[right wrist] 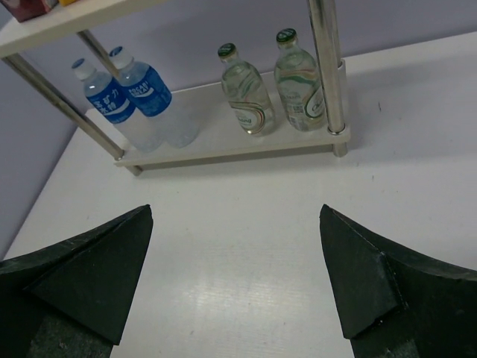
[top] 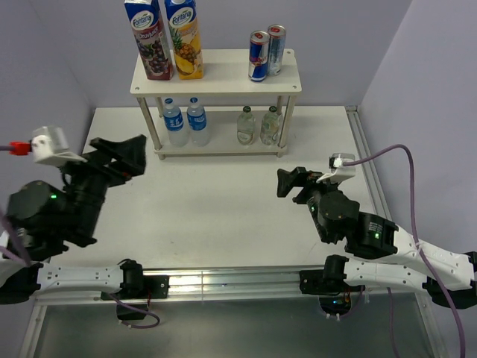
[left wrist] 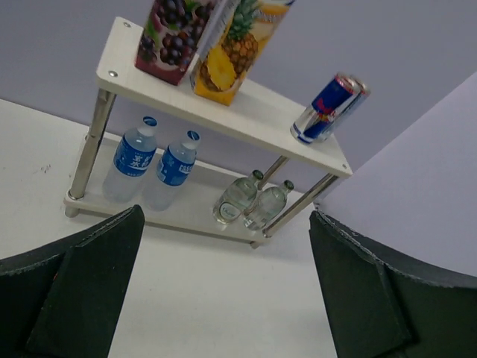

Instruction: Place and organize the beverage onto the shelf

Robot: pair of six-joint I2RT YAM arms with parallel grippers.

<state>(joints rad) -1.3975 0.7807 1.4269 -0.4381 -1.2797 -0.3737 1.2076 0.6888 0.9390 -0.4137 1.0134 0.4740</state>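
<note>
The white two-tier shelf (top: 223, 80) stands at the back of the table. On its top board are a grape juice carton (top: 149, 37), a pineapple juice carton (top: 185, 37) and two energy drink cans (top: 266, 52). Two water bottles (top: 185, 121) and two glass bottles (top: 258, 125) stand on the lower board (right wrist: 216, 138). My left gripper (top: 133, 155) hovers open and empty at the front left of the shelf (left wrist: 261, 112). My right gripper (top: 292, 183) is open and empty at the front right, facing the glass bottles (right wrist: 272, 89).
Purple walls close in the table at the back and on both sides. A metal rail (top: 373, 171) runs along the table's right edge. A purple cable (top: 406, 186) loops over the right arm.
</note>
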